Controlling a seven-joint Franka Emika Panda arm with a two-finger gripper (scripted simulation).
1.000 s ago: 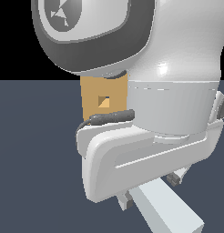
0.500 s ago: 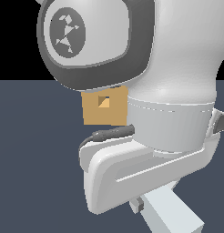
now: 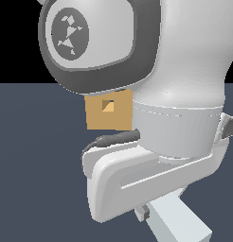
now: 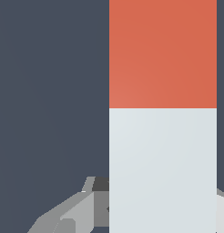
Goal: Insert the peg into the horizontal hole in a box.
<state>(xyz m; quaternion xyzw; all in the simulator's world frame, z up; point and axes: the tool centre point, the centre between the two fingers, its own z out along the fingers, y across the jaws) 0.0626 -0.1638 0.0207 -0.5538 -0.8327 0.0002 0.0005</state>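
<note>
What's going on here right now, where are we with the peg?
The Panda arm fills most of the exterior view, low over the peg, whose pale end shows beneath the hand. The wrist view shows the peg close up, with finger parts beside it, but the grip cannot be confirmed. The tan box sits behind, its hole empty.

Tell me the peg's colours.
The peg is pale grey-white with a red-orange end, clearest in the wrist view.

Arm (image 3: 180, 71) close to camera, hand (image 3: 151, 212) low, grip unclear
</note>
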